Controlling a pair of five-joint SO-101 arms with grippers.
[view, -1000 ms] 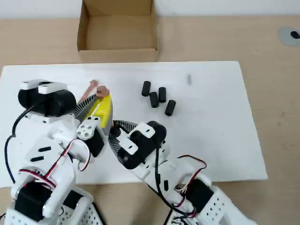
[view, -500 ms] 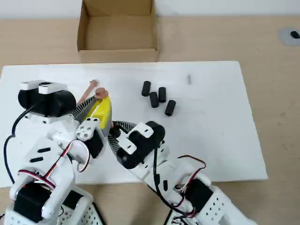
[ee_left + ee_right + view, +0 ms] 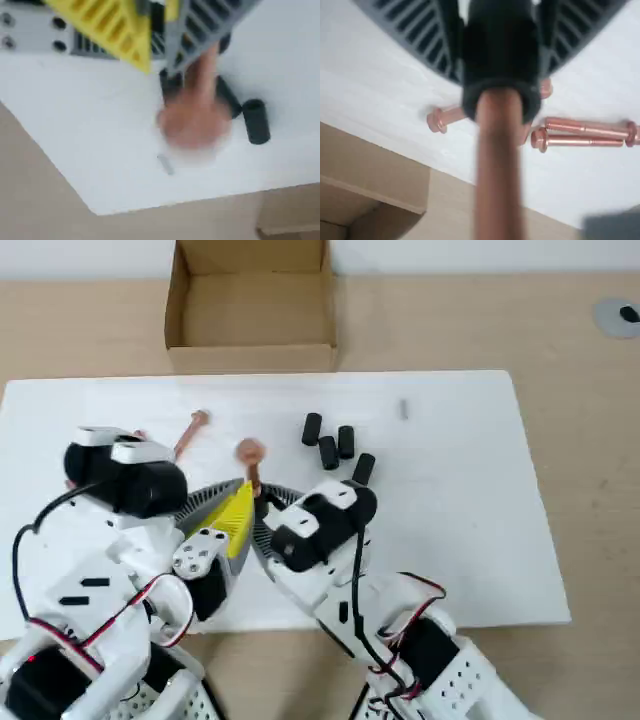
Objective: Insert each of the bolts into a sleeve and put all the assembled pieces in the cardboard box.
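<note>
The open brown cardboard box [image 3: 252, 358] stands on the wooden bench [image 3: 580, 440], well beyond both pincers, and nothing lies inside it. The two arms lean toward each other over the white board [image 3: 450, 540], and their tips meet above its middle part. The right pincer [image 3: 500, 70], with grey ribbed fingers, is closed on a short black sleeve [image 3: 501, 45], and the shaft of a copper bolt [image 3: 251, 462] goes into this sleeve. The left pincer [image 3: 162, 65], with one yellow finger and one grey finger, has let go of the same bolt, which is outside its fingers. The round head of the bolt points away from both pincers, toward the box. Four loose black sleeves [image 3: 327, 452] lie close together on the board, just beyond the right pincer. A loose copper bolt [image 3: 190, 432] lies beyond the left pincer, near the left arm. The right wrist view shows more loose bolts [image 3: 580, 141] lying on the board.
</note>
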